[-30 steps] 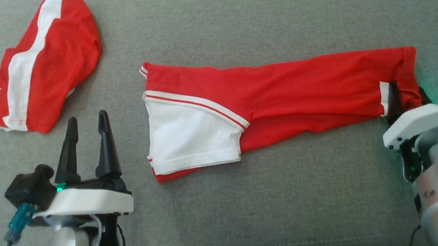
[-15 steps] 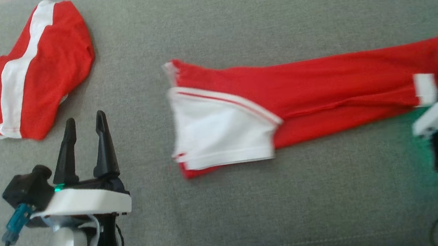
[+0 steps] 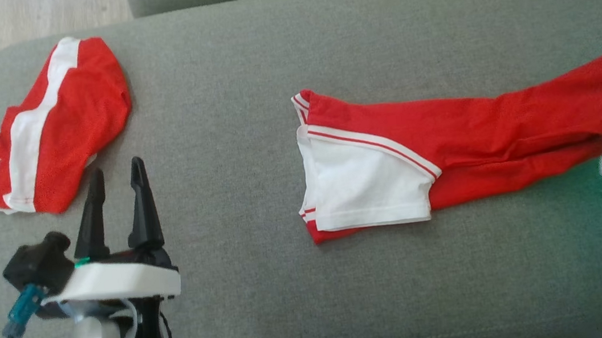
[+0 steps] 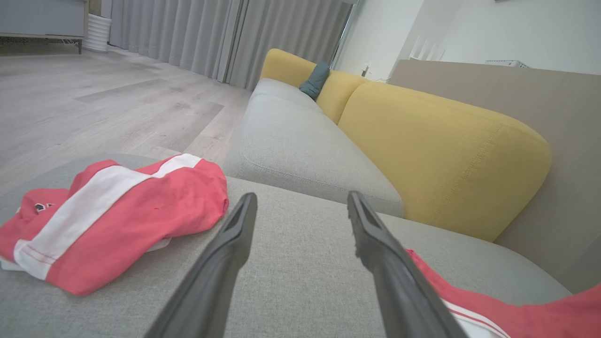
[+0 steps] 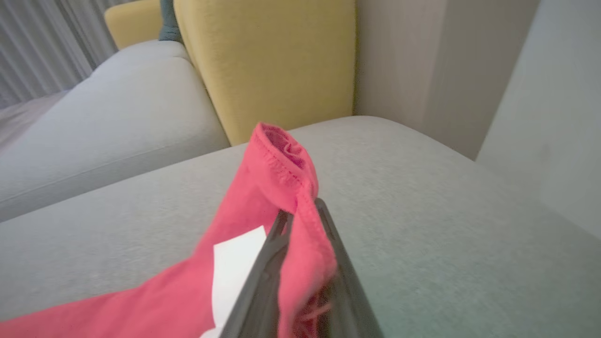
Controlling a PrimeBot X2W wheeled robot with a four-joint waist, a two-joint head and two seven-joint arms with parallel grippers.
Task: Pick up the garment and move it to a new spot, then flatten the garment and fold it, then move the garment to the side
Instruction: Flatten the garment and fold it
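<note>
The long red garment (image 3: 502,127) with a white patch stretches to the frame's right edge, where the right gripper (image 5: 300,210) pinches its hem, and the left gripper (image 3: 116,166) is wide open.

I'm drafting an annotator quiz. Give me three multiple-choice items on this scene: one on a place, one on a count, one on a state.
1. Where is the bunched striped garment? A near the left gripper B far right C on the floor
2. How many red-and-white garments are on the grey cushion? A one B two C three
3. The right gripper is A open B shut on the long red garment C shut, empty
1 A: it lies beside that gripper. 2 B: the bunched one and the long one. 3 B: red hem pinched in it.
</note>
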